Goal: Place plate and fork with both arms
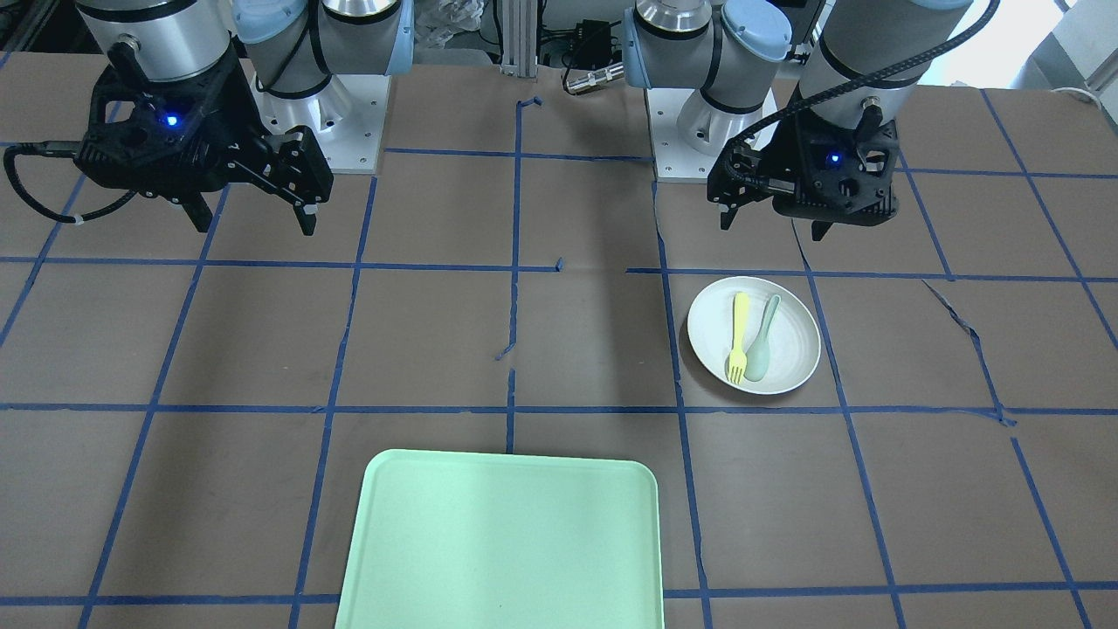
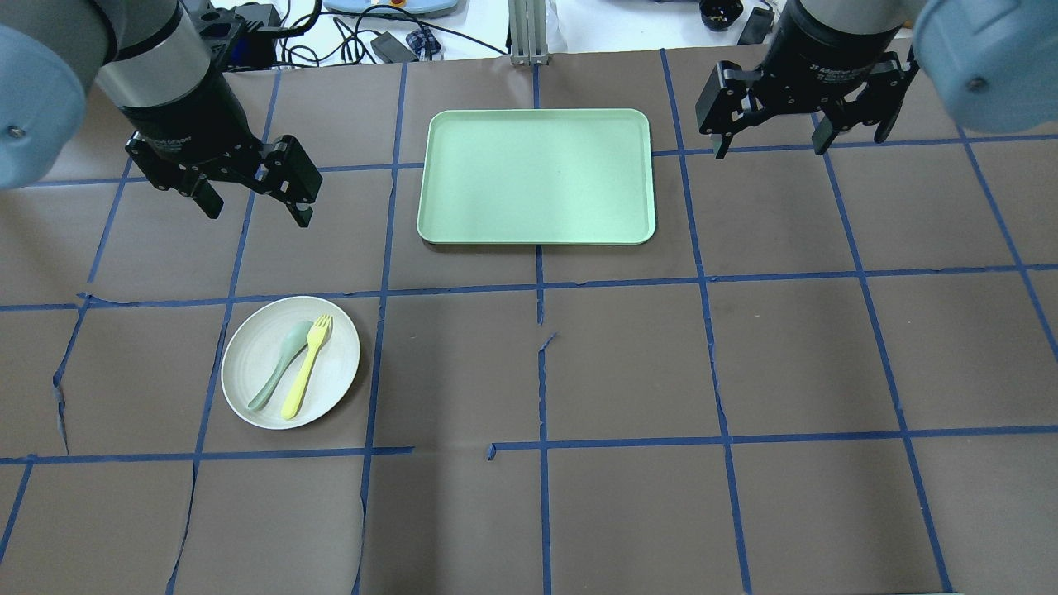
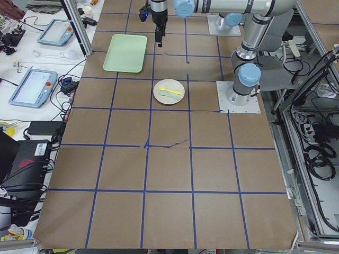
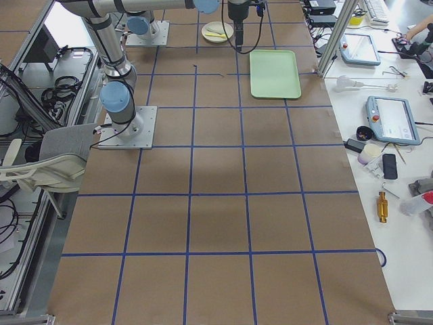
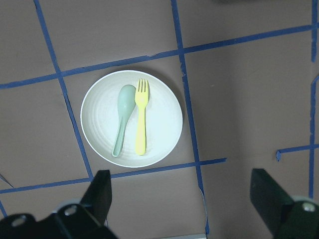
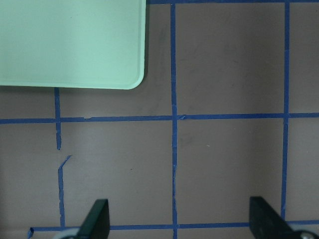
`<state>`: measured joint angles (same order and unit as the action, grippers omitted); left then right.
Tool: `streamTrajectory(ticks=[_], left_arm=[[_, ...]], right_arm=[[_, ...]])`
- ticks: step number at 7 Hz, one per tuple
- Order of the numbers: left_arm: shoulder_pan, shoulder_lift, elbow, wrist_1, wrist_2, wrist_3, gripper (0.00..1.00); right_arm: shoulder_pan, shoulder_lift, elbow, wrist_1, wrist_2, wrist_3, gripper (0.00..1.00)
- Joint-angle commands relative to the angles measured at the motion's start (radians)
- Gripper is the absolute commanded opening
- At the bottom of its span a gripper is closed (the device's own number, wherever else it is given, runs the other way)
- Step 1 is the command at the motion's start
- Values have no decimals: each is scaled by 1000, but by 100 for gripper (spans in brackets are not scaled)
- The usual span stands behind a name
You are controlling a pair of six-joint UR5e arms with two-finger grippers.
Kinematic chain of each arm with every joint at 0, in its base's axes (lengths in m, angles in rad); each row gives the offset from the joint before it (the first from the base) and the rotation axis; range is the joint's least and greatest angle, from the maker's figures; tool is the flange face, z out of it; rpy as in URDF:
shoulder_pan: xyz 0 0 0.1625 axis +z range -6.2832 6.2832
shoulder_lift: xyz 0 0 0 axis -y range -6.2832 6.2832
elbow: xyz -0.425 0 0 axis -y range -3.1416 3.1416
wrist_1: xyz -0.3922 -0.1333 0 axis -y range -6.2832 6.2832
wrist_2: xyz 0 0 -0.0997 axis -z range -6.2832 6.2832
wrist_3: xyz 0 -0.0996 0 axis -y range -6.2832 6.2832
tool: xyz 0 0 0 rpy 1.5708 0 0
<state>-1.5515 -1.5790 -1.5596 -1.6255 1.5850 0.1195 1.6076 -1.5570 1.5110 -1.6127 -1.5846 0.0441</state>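
The off-white plate (image 2: 335, 373) lies on the table's left half in the top view, but on the right half in the front view (image 1: 793, 348), and also shows in the left wrist view (image 5: 164, 127). On it the pale-yellow fork (image 2: 306, 368) (image 1: 739, 336) (image 5: 141, 117) lies beside a grey-green spoon (image 2: 277, 368) (image 5: 123, 117). My left gripper (image 2: 259, 213) (image 1: 773, 229) is open and empty, held above the table just beyond the plate. My right gripper (image 2: 770, 150) (image 1: 255, 227) is open and empty, held high to the right of the tray.
A light-green rectangular tray (image 2: 536, 176) (image 1: 502, 542) lies empty at the far middle of the table; its corner shows in the right wrist view (image 6: 70, 40). Brown paper with blue tape lines covers the table. Cables and devices lie past the far edge.
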Motion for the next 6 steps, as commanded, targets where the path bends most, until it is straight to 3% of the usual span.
streamTrajectory(ticks=[1,3,5,6], left_arm=[[-1,4,-13,0,-28,-61,100],[14,-10,-13,3,39,-58,100],[95,-22,-58,4,29,71,100],[149,-29,-103,83,-14,153,100]], right_arm=[[0,0,0,0,0,0,100],[0,0,0,-1,0,0,100],[0,-2,0,2,0,-1,100],[0,-2,-2,2,0,0,100]])
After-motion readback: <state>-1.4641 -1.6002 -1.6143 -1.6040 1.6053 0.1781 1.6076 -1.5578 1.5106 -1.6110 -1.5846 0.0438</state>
